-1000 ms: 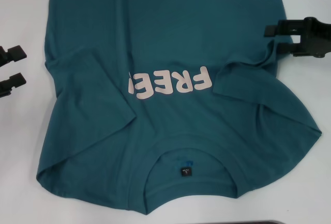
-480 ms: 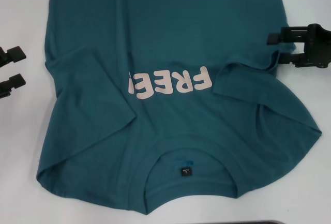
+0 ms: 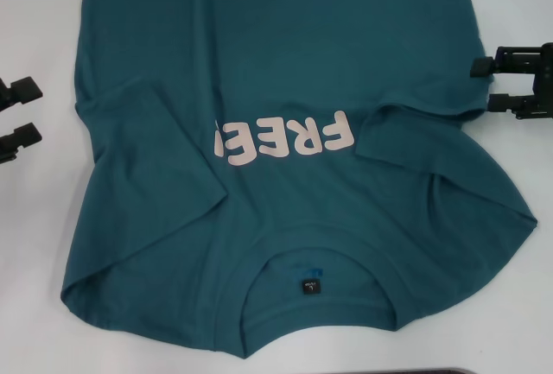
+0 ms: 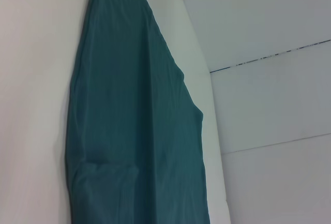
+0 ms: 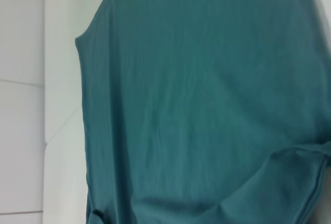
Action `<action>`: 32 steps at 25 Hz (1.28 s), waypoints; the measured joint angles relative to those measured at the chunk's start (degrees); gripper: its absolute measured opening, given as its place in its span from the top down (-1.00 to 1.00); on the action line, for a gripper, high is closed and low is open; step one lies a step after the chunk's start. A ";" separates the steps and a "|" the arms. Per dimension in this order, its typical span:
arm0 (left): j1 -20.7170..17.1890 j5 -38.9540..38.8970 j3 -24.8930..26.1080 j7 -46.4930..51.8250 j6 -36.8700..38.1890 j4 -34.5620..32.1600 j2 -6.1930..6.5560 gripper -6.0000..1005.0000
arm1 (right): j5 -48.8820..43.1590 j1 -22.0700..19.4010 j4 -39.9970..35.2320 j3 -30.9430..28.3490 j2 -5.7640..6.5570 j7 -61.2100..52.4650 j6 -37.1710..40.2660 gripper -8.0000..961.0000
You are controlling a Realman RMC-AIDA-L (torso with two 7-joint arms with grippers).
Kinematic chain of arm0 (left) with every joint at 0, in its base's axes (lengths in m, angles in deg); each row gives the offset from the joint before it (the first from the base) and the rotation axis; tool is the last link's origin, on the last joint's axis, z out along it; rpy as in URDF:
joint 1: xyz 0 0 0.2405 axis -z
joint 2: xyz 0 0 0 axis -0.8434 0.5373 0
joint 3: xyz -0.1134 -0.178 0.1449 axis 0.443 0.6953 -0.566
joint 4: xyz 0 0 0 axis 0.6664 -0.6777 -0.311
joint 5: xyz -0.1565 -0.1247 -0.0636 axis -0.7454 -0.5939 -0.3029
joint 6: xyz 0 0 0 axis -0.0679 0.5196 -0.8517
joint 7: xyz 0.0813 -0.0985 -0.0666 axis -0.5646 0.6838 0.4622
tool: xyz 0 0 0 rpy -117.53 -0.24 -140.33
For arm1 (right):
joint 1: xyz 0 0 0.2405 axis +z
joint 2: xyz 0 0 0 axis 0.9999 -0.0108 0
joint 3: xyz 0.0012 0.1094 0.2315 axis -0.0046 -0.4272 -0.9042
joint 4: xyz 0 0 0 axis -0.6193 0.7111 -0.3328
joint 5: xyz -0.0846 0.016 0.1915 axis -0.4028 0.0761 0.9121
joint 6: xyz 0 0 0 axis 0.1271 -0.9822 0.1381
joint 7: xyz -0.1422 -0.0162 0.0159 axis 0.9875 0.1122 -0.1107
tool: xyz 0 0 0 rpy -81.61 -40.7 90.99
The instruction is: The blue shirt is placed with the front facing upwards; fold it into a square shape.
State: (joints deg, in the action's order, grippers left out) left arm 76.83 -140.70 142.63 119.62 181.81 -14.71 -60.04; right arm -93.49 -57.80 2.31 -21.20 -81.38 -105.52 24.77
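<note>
Head view: blue shirt (image 3: 285, 158) spread front-up on table (image 3: 43, 244), both sleeves folded inward; right pincer (image 3: 482, 85) at 3 o'clock, spread, empty; left pincer (image 3: 36, 112) at 9 o'clock, spread, empty

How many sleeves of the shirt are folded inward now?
2. One sleeve lies folded over the shirt on the robot's left, clear of the lettering; the other sleeve on its right.

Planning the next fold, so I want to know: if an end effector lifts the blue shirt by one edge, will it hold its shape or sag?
Probably sag: the blue shirt already lies in soft creases, with both sleeves folded over its body. It likely drags rather than slides, lying flat on the table. Both end effectors, left and right, sit open beside it.
</note>
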 joint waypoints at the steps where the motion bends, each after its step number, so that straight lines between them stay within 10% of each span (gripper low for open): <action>1: 0.00 -0.06 0.00 0.01 -0.06 0.00 0.00 -0.86 | -0.09 -0.07 0.02 -0.18 -0.01 -0.01 -0.18 -0.50; 23: -0.44 -1.12 0.00 0.08 -0.50 0.00 -0.08 -0.86 | -2.72 -1.57 2.19 0.25 1.33 -1.31 0.53 -0.31; 32: -0.46 -1.26 0.00 -0.23 -0.58 0.00 -0.09 -0.86 | -2.89 -0.62 3.63 0.33 -0.97 -0.81 -4.19 -0.26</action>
State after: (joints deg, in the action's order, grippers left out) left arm 76.37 -141.96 142.63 119.39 181.23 -14.70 -60.14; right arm -96.37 -58.42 5.94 -20.87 -82.35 -106.33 20.59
